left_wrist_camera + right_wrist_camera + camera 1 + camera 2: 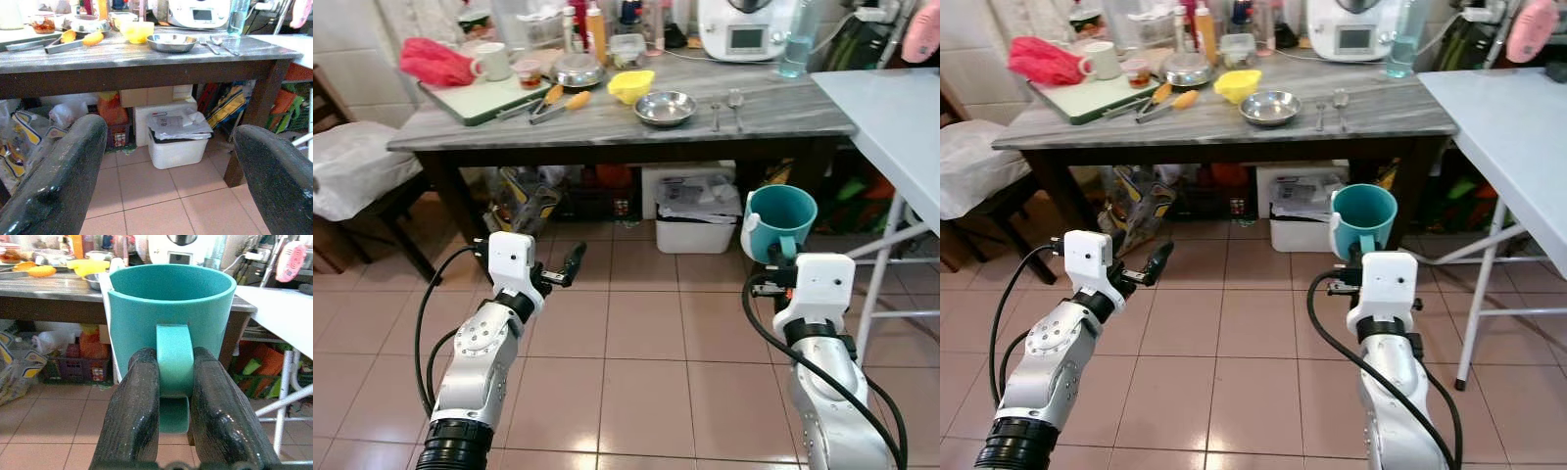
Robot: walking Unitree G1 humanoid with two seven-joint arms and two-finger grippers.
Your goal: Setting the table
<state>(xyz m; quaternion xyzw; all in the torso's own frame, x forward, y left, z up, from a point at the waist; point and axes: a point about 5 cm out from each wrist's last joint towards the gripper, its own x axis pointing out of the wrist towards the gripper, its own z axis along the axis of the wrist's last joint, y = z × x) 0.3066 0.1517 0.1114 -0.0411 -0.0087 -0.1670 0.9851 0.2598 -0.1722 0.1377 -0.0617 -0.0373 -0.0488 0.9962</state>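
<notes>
We are holding the teal cup (171,318) up by its handle, with our right gripper's (781,257) jaws squeezing it tight, out in front of the grey bench (607,122). Our left gripper (171,161) is hanging with its jaws wide open and holding nothing. We are thinking it is best to keep the cup level and walk slowly to the white table (901,117).

Bare tiled floor (636,333) lies open ahead; the cluttered wooden table (607,122) and white table (891,117) block beyond.

A long grey surface (607,122) holds a steel bowl (666,107), a yellow bowl (631,85), a fork (715,116) and a spoon (735,103). A green tray (484,101) sits at its left end with a white mug (493,61) and a red cloth (435,61).
</notes>
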